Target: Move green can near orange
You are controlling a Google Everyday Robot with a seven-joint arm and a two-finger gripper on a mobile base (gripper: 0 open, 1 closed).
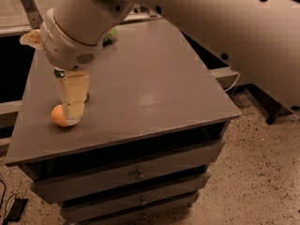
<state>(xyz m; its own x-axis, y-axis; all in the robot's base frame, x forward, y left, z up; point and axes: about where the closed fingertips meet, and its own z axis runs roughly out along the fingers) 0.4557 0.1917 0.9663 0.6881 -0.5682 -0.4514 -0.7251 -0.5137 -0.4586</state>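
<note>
The orange lies on the grey table top near its front left. My gripper hangs at a slant just behind and to the right of the orange, overlapping its right side in this view. The green can is almost wholly hidden behind the gripper; only a dark sliver of it shows under the wrist. The can stands close behind the orange. I cannot tell whether the gripper holds the can.
The table is a grey cabinet with drawers below. A green snack bag lies at the back, partly behind my arm. A pale finger of my gripper shows at the far left corner. Speckled floor lies to the right.
</note>
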